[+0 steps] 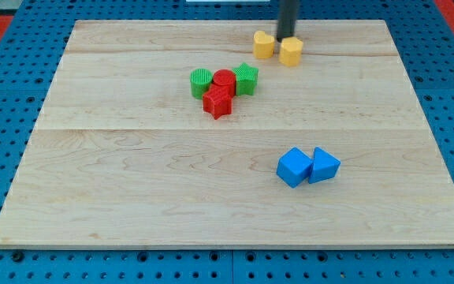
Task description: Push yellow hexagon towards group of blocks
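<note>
A: The yellow hexagon sits close to the top edge of the wooden tabletop, a little right of centre. Just beside it, toward the left edge, is a second yellow block, heart-like in outline.

B: Where is my tip?

A: My tip comes down as a dark rod from the top edge and ends right behind the hexagon, on its top-edge side, touching or nearly so. There is no hand here, nothing opens or closes; the rod only pushes.

B: And the group?

A: Toward the left and bottom of the hexagon, near the tabletop's middle: a green ridged block, a red cylinder, a green star and a red star, all bunched and touching. Two blue blocks lie well apart, toward the bottom right corner.

B: How should the push go?

A: My judgement: move the tip round to the hexagon's right, top-edge corner, then drive diagonally down and left. Keep the line through its centre, or it may spin off. The other yellow block may get nudged.
</note>
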You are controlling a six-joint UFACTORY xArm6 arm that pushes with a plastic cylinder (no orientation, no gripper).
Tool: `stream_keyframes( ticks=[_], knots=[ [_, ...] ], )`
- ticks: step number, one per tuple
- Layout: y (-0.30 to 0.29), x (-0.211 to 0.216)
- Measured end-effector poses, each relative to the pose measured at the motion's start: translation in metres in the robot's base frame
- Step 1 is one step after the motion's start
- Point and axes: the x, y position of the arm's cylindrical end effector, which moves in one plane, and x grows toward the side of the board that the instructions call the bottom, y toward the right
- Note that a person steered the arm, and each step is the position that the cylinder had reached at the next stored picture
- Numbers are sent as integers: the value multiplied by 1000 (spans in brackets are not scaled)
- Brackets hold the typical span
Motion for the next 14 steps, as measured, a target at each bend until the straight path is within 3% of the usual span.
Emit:
stream_keyframes(
  ticks=[1,2,3,4,5,6,8,9,11,12,14],
  knots=[
    [56,26],
    [58,69],
    [81,48],
    [31,29],
    [22,6],
    [-20,15],
    [0,89],
    [28,88],
    [18,165],
    [6,127],
    [-22,113]
  ],
)
